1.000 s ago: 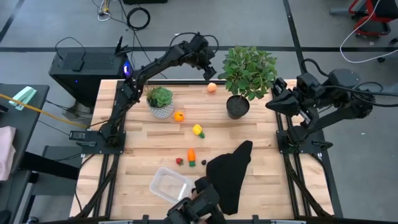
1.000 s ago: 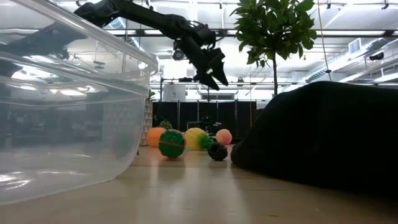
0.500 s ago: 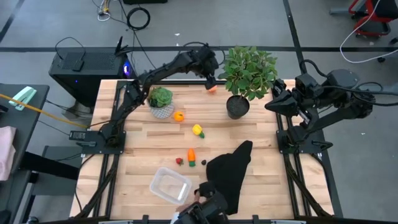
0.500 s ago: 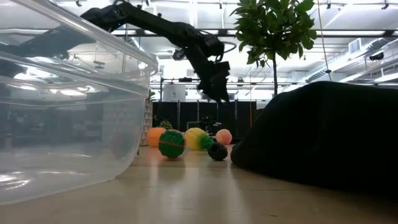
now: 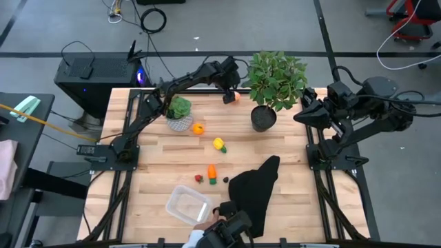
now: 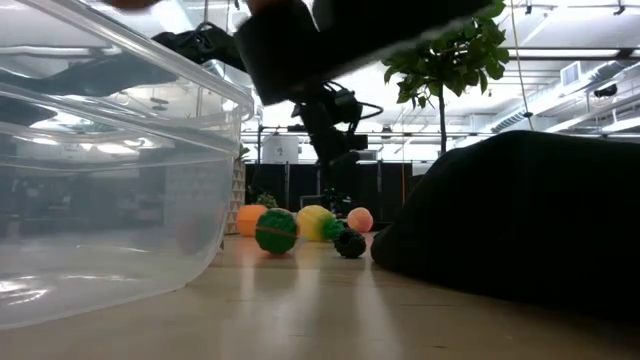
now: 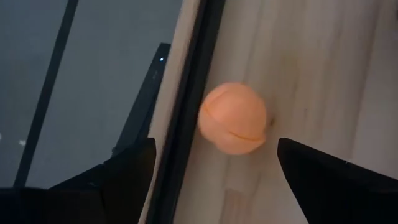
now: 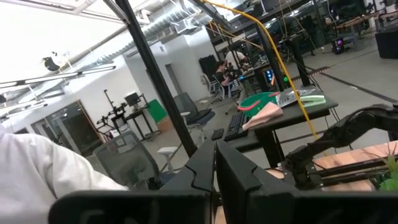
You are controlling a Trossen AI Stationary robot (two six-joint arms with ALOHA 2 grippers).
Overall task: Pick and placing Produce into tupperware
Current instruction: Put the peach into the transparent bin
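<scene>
The peach toy (image 7: 234,117) lies on the wood by the table's far edge (image 5: 235,97), also in the low view (image 6: 360,219). My left gripper (image 7: 216,143) hangs open just above it, one finger on each side, not touching (image 5: 229,93). An orange toy (image 5: 198,128), a yellow one (image 5: 219,145), a carrot (image 5: 212,172) and a red one (image 5: 199,178) lie mid-table. The clear tupperware (image 5: 188,204) sits near the near edge (image 6: 100,180). My right gripper (image 8: 217,168) is shut, parked high over the table's right side (image 5: 318,110).
A black cloth (image 5: 255,189) lies right of the tupperware. A large potted plant (image 5: 274,79) stands beside the peach, a small one (image 5: 178,110) left of it. A person (image 5: 220,231) is at the near edge, and a dark blurred shape (image 6: 330,40) crosses the low view.
My left gripper has come down toward the peach toy at the far edge and now hangs right over it. The person at the near edge has shifted, and a dark blurred shape has come into the top of the low view.
</scene>
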